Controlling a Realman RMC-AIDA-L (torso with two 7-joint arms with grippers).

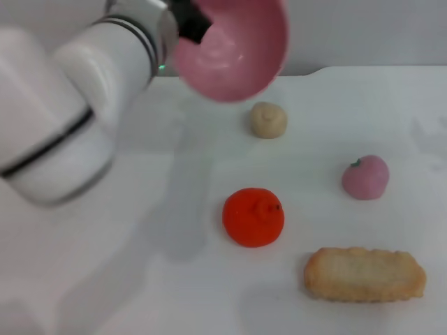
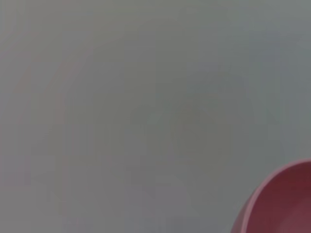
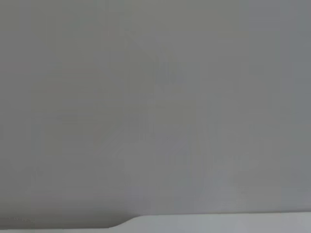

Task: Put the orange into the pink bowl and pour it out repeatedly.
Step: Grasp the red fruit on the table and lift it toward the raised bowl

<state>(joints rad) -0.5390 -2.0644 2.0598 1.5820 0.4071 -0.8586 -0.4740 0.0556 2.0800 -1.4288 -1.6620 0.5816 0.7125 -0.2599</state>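
The orange (image 1: 253, 217), bright orange-red with a small stem nub on top, lies alone on the white table near the middle of the head view. High above the table's far edge, the pink bowl (image 1: 234, 49) is tipped on its side, its empty inside facing me. My left gripper (image 1: 188, 21) is shut on the bowl's rim, with the white left arm reaching in from the left. A part of the bowl (image 2: 282, 204) also shows in the left wrist view. My right gripper is out of view.
A beige bun (image 1: 268, 119) sits at the back, just below the bowl. A pink peach-like fruit (image 1: 365, 177) lies to the right of the orange. A long tan biscuit (image 1: 364, 274) rests at the front right. The white table (image 1: 105, 279) spreads to the left.
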